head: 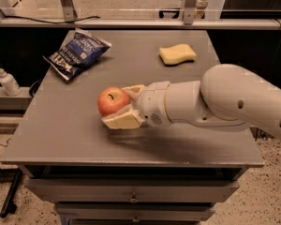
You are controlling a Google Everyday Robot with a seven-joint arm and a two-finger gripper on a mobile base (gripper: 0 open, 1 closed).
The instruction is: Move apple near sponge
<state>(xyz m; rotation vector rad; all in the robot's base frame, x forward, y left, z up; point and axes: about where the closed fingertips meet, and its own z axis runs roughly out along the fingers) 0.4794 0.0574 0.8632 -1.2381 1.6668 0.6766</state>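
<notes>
The red-orange apple is held between my gripper's cream fingers, lifted a little above the grey table near its middle-left. My gripper is shut on the apple, one finger behind it and one below in front. The white arm reaches in from the right. The pale yellow sponge lies flat at the table's back right, well apart from the apple.
A dark blue chip bag lies at the back left of the table. A small white bottle stands on a shelf left of the table. Drawers sit below the table's front edge.
</notes>
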